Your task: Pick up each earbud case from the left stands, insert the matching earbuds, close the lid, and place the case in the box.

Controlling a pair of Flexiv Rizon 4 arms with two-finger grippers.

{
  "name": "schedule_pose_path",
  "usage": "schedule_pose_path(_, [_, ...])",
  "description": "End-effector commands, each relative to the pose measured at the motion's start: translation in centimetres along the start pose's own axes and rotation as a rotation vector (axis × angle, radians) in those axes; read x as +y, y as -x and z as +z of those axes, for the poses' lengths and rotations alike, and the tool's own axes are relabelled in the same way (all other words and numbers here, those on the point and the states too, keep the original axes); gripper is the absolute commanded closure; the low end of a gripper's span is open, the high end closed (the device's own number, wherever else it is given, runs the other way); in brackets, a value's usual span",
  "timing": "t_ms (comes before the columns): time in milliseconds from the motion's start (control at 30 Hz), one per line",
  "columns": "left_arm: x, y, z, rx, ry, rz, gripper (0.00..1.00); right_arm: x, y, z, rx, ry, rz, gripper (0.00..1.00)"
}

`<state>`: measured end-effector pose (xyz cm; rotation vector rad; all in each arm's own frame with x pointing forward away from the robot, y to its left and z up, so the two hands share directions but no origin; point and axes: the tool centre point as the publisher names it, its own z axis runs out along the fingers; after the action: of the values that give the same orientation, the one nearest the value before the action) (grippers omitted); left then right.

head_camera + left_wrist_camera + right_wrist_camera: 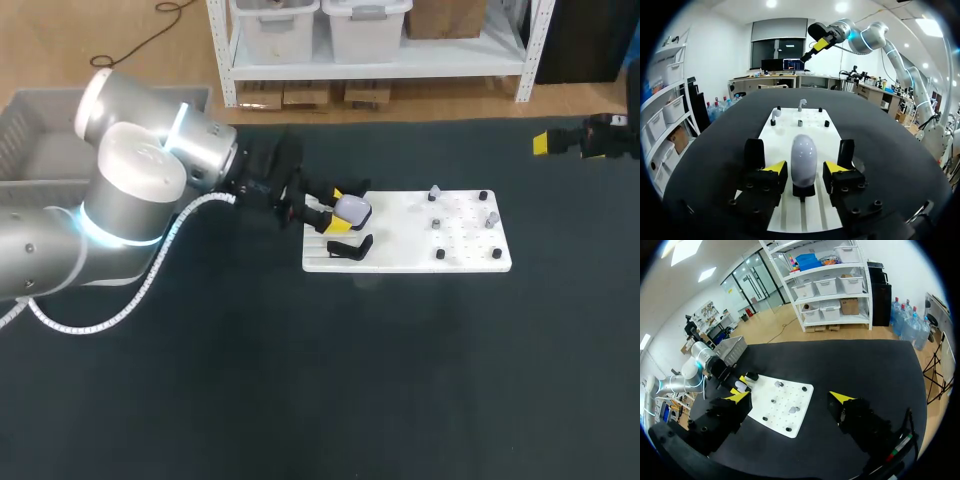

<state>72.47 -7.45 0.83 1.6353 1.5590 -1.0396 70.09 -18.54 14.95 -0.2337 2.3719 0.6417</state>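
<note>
A pale, rounded earbud case (804, 159) stands upright on a black stand at the near end of the white board (812, 127). My left gripper (805, 172) straddles it, and a thin gap shows between each yellow fingertip (776, 169) and the case. In the head view the case (353, 208) sits at the board's left end (410, 258), with an empty black stand (350, 247) in front of it. White earbuds (434, 192) (801, 104) stand on pegs at the board's right part. My right gripper (575, 141) (790, 400) hangs open, high at the far right.
A grey bin (35, 140) stands at the table's far left behind my left arm. Small black pegs (440, 254) dot the board. Dark table surface lies open in front of the board.
</note>
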Motion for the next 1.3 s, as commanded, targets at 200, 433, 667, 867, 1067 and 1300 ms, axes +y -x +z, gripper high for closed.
schedule_pose_path(200, [-0.2,0.0,0.1,0.001,0.010,0.008,0.56,0.0,0.0,0.0,0.000,-0.001,0.000,0.00])
schedule_pose_path(433, [-0.2,0.0,0.0,-0.001,0.009,0.008,0.58,0.0,0.0,0.0,0.000,-0.001,0.000,0.00])
schedule_pose_path(667, [-0.2,0.0,-0.1,-0.002,0.004,0.009,0.84,0.0,0.0,0.0,0.000,-0.001,0.000,0.00])
schedule_pose_path(867, [-0.3,0.0,-0.4,-0.004,0.003,0.012,1.00,0.0,0.0,0.0,0.000,-0.001,0.000,0.00])
schedule_pose_path(1067, [-0.3,0.7,-1.4,-0.029,0.026,0.019,1.00,0.0,0.0,0.0,0.000,-0.001,0.000,0.00])
schedule_pose_path(1300, [-1.0,3.3,-3.1,-0.112,0.049,0.048,1.00,0.0,0.0,0.0,0.000,-0.001,0.000,0.00])
